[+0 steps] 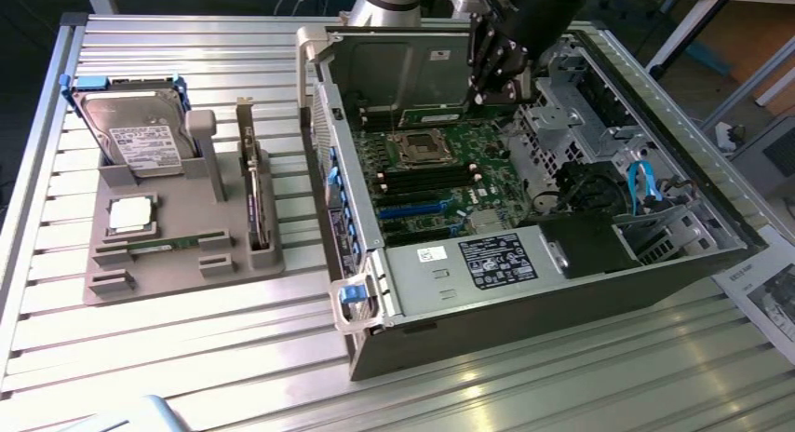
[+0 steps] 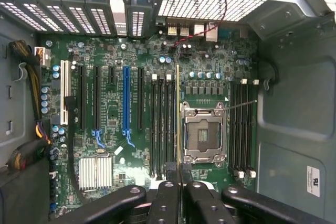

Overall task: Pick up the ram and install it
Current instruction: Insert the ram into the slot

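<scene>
Pick done: gripper (image 1: 494,95) fingers pinched on ram (image 1: 416,106), held inside open PC case (image 1: 497,320). In wrist view, ram (image 2: 178,114) sat edge-on over motherboard (image 2: 113,116), just beside CPU socket (image 2: 203,132), next to nearer of 2 memory slot banks (image 2: 160,124). Judged hovering, not seated in any slot. Install part left; slot latch state unclear.
</scene>
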`<move>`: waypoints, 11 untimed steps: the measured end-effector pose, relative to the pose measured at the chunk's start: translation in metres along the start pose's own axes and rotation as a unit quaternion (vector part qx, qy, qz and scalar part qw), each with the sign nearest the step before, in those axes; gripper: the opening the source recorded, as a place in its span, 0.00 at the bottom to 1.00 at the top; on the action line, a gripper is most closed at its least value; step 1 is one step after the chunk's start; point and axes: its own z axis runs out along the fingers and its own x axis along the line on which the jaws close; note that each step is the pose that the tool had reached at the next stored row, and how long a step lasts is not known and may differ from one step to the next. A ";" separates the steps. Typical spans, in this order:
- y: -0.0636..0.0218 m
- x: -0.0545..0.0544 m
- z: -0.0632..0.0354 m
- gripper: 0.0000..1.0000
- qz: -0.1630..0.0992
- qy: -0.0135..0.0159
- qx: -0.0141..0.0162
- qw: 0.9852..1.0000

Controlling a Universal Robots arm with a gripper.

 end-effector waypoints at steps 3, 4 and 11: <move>-0.0022 0.000 0.0000 0.12 0.009 0.000 0.001 1.000; -0.0025 0.000 0.0000 0.12 0.014 0.000 0.002 1.000; -0.0026 0.000 -0.0001 0.12 0.016 0.000 0.003 1.000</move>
